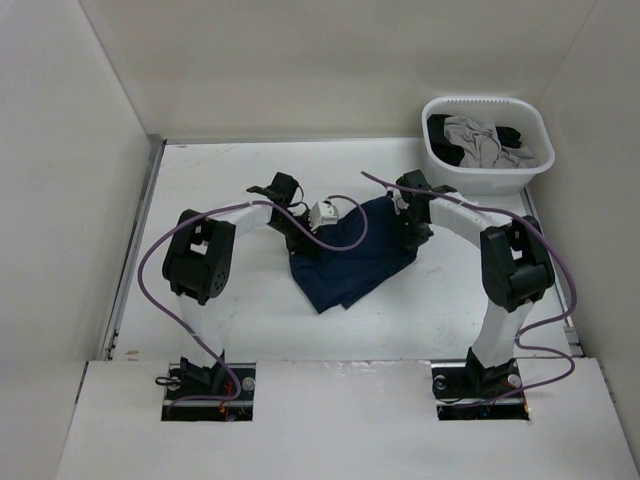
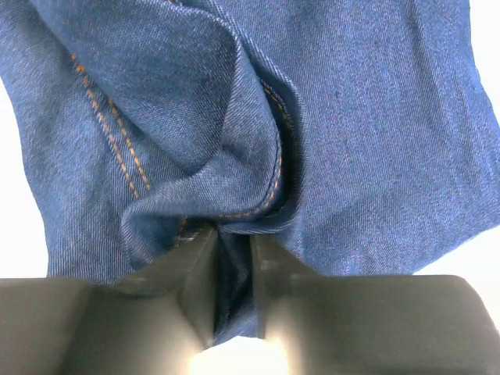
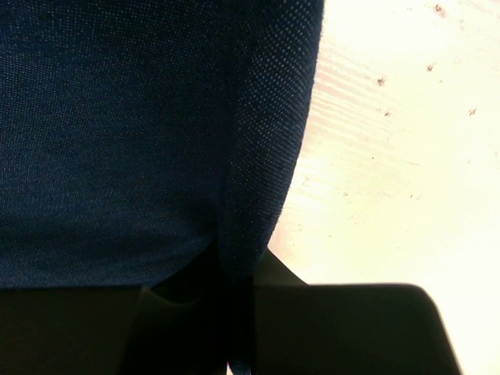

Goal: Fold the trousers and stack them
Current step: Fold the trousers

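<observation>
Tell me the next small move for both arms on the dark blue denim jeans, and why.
Probably lift both arms together slightly, to free the cloth for folding. Both pairs of jaws are shut on the dark navy-blue denim jeans, which lie bunched on the white table.

The white table [image 1: 215,175] carries the dark blue trousers [image 1: 350,265], lying bunched just right of the frame's centre. A white basket [image 1: 480,182] sits at the upper right.

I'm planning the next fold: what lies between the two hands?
The trousers: in the top view the dark denim spans from the left hand to the right hand, and each wrist view shows its hand pinching the cloth.
</observation>
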Available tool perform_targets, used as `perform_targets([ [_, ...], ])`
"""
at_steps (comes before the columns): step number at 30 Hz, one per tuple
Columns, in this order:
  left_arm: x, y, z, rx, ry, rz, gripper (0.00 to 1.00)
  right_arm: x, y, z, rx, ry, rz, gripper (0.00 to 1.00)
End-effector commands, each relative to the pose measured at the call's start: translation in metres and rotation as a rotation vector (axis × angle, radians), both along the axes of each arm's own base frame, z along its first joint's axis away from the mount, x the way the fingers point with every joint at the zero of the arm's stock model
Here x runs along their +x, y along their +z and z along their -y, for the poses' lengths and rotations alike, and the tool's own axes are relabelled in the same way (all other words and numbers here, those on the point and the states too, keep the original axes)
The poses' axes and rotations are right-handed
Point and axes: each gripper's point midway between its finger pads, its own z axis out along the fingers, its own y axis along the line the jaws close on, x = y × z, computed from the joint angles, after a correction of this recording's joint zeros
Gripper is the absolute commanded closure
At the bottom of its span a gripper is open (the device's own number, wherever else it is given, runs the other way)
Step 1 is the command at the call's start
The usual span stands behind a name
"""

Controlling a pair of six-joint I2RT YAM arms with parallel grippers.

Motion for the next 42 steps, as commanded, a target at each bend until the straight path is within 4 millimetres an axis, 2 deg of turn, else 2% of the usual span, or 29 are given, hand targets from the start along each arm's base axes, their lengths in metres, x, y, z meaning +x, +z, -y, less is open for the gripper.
perform_targets([
  [1, 0.023, 0.015, -0.014, 0.037, 0.068, 0.078, 0.92, 0.003, 0.012, 0.007, 0.012, -0.050, 0.045, 1.00],
  [3, 0.036, 0.036, -0.027, 0.028, 0.133, 0.121, 0.97, -0.002, 0.009, 0.013, 0.013, -0.089, 0.029, 1.00],
  [6, 0.054, 0.066, -0.054, 0.011, 0.223, 0.177, 0.98, -0.013, 0.005, 0.020, 0.033, -0.153, -0.007, 1.00],
  [8, 0.063, 0.075, -0.072, 0.031, 0.274, 0.199, 1.00, -0.022, 0.004, 0.025, 0.049, -0.198, -0.029, 1.00],
  [11, 0.077, 0.074, -0.100, 0.086, 0.350, 0.197, 1.00, -0.034, 0.005, 0.027, 0.091, -0.245, -0.043, 1.00],
  [15, 0.089, 0.057, -0.114, 0.129, 0.415, 0.150, 0.89, -0.047, 0.008, 0.017, 0.157, -0.250, -0.047, 1.00],
  [17, 0.095, 0.049, -0.116, 0.142, 0.442, 0.141, 0.79, -0.051, 0.009, 0.012, 0.190, -0.262, -0.049, 1.00],
  [19, 0.105, 0.047, -0.117, 0.149, 0.478, 0.148, 0.59, -0.058, 0.012, 0.000, 0.237, -0.249, -0.071, 1.00],
  [20, 0.111, 0.050, -0.119, 0.146, 0.505, 0.156, 0.52, -0.063, 0.013, -0.007, 0.270, -0.245, -0.090, 1.00],
  [21, 0.118, 0.055, -0.121, 0.139, 0.532, 0.169, 0.49, -0.069, 0.014, -0.015, 0.303, -0.241, -0.113, 0.96],
  [22, 0.124, 0.063, -0.123, 0.125, 0.559, 0.188, 0.48, -0.075, 0.016, -0.020, 0.327, -0.238, -0.128, 0.88],
  [25, 0.137, 0.093, -0.129, 0.087, 0.621, 0.256, 0.46, -0.079, 0.029, -0.026, 0.391, -0.262, -0.093, 0.55],
  [27, 0.135, 0.117, -0.125, 0.051, 0.625, 0.293, 0.45, -0.073, 0.049, -0.023, 0.453, -0.310, -0.022, 0.40],
  [29, 0.127, 0.135, -0.116, 0.023, 0.605, 0.320, 0.43, -0.063, 0.073, -0.013, 0.503, -0.372, 0.067, 0.34],
  [31, 0.112, 0.149, -0.093, -0.012, 0.546, 0.328, 0.43, -0.050, 0.098, 0.006, 0.517, -0.460, 0.180, 0.39],
  [33, 0.095, 0.155, -0.065, -0.050, 0.473, 0.318, 0.43, -0.036, 0.121, 0.022, 0.504, -0.538, 0.304, 0.50],
  [34, 0.086, 0.153, -0.051, -0.061, 0.436, 0.303, 0.44, -0.028, 0.135, 0.027, 0.508, -0.562, 0.374, 0.60],
  [35, 0.080, 0.148, -0.038, -0.065, 0.401, 0.284, 0.45, -0.018, 0.150, 0.022, 0.532, -0.556, 0.436, 0.68],
  [37, 0.074, 0.126, -0.019, -0.044, 0.357, 0.240, 0.47, -0.006, 0.163, -0.003, 0.596, -0.515, 0.479, 0.73],
  [39, 0.076, 0.101, -0.007, -0.018, 0.342, 0.193, 0.49, 0.010, 0.159, -0.022, 0.643, -0.507, 0.479, 0.77],
  [42, 0.096, 0.079, 0.002, 0.012, 0.376, 0.176, 0.50, 0.042, 0.129, -0.049, 0.679, -0.521, 0.426, 0.88],
])
